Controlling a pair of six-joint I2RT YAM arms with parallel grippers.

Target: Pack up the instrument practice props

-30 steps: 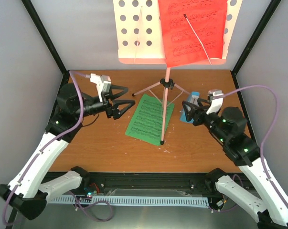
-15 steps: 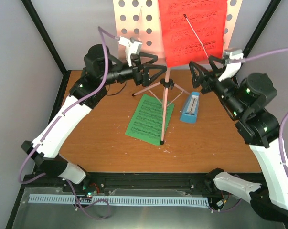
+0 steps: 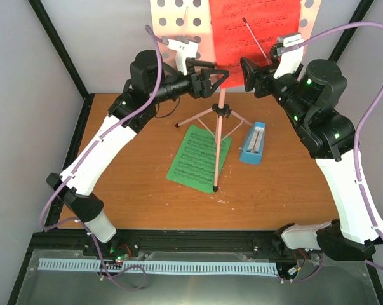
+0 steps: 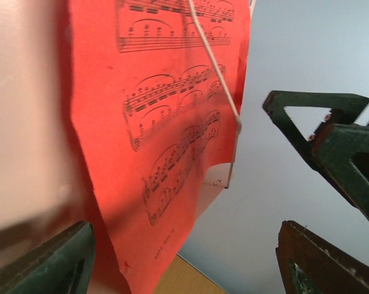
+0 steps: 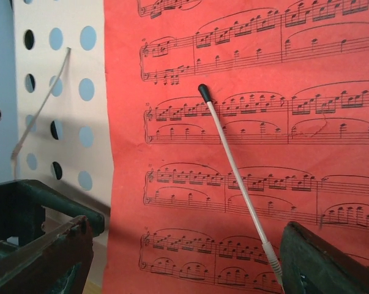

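Observation:
The pink music stand (image 3: 220,136) stands mid-table on its tripod, its hole-punched desk (image 3: 178,28) at the top. The red page (image 3: 251,35) rests on the desk under a white wire arm (image 3: 258,41). The green page (image 3: 196,155) lies flat by the stand's foot. The blue metronome (image 3: 253,145) stands right of the pole. My left gripper (image 3: 216,76) is open at the red page's lower left edge, and my right gripper (image 3: 251,73) is open at its lower right. In the left wrist view the red page (image 4: 153,122) hangs between open jaws (image 4: 190,260). The right wrist view faces the red page (image 5: 245,153) with jaws open (image 5: 184,263).
Grey walls with black frame posts (image 3: 58,47) close in the table on three sides. The stand's tripod legs (image 3: 197,117) spread over the wooden table (image 3: 134,190). The right gripper's fingers (image 4: 319,128) show close by in the left wrist view.
Both arms rose to the stand's desk. The right gripper left the metronome's side. Both open grippers now flank the red page's lower edge.

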